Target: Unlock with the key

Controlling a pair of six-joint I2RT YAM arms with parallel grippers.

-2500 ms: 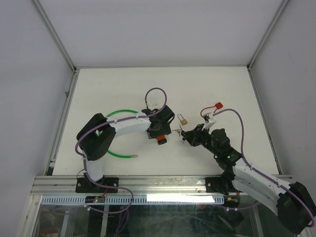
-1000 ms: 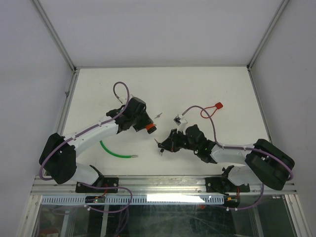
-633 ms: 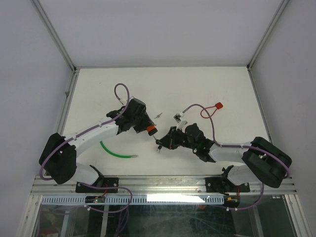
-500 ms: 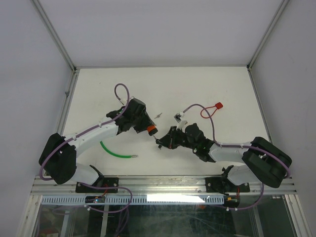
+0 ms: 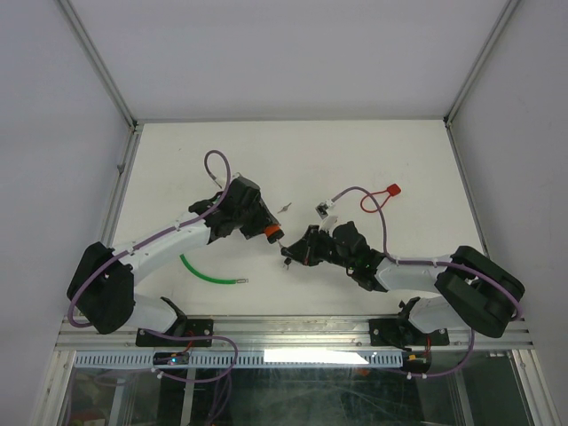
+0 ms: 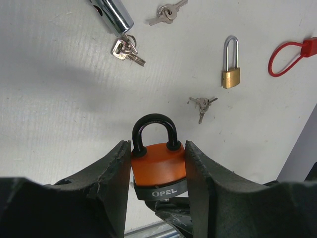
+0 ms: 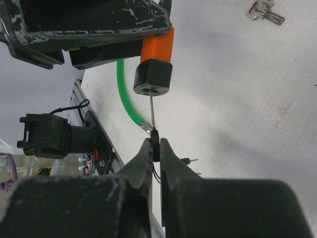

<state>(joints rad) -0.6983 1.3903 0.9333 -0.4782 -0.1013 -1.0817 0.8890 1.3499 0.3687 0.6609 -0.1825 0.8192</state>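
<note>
Key meets padlock between the 2 arms, above the table's (image 5: pixel 399 151) middle.
The left gripper (image 6: pixel 157 148) clamps the orange padlock (image 6: pixel 158 166) by its body. The right gripper (image 7: pixel 155 144), pinched on the key (image 7: pixel 152 111), holds its tip at the padlock's black base.

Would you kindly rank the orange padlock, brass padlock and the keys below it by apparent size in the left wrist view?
Largest: orange padlock, nearest the camera, so inflated.
Middle: brass padlock.
Smallest: keys.

text: "OPEL" | on: black base band of orange padlock (image 6: pixel 159 168)
</note>
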